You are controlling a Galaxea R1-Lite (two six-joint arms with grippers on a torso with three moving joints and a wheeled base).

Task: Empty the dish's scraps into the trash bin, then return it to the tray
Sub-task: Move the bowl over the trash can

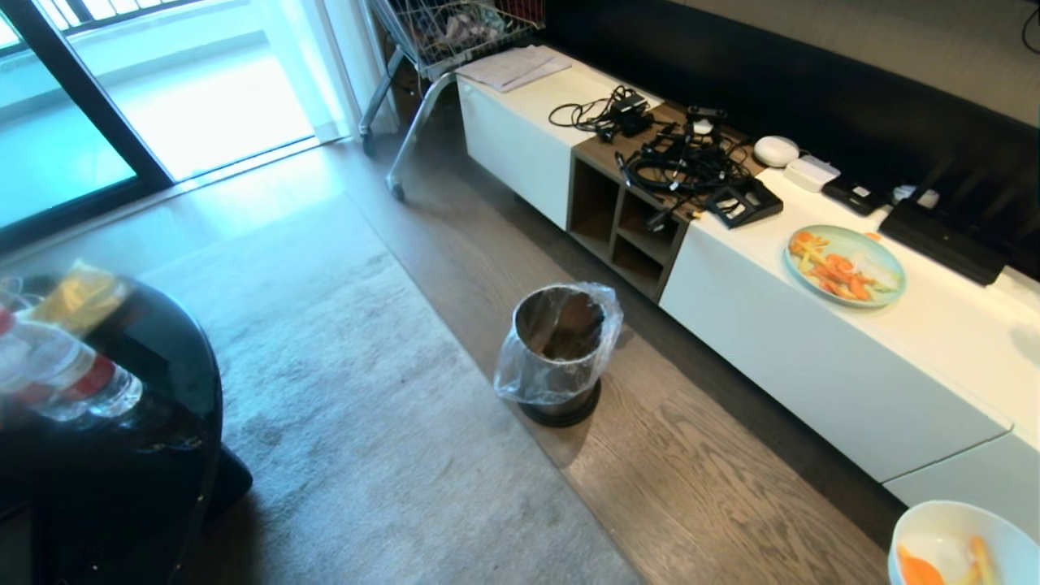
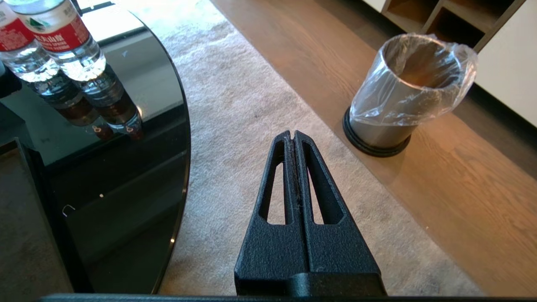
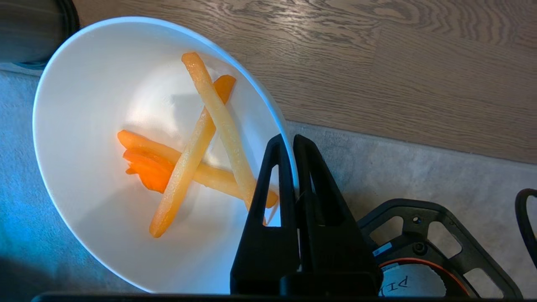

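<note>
The dish (image 3: 96, 117), a deep white bowl, hangs above the rug with my right gripper (image 3: 289, 140) shut on its rim, one finger inside and one outside. In it lie the scraps (image 3: 193, 147): pale-yellow sticks and orange pieces. The dish (image 1: 959, 536) also shows at the head view's lower right corner. The trash bin (image 1: 559, 349), brushed steel with a clear bag liner, stands on the wood floor between rug and cabinet, well left of the dish. My left gripper (image 2: 292, 135) is shut and empty over the rug, with the trash bin (image 2: 402, 90) ahead of it. The tray is out of view.
A long white low cabinet (image 1: 812, 357) runs along the right with a pale-teal plate of food (image 1: 845, 265), cables (image 1: 682, 158) and small devices. A black glass table (image 1: 122, 439) with water bottles (image 1: 49, 366) stands at the left. A wheeled wire cart (image 1: 447, 32) is at the back.
</note>
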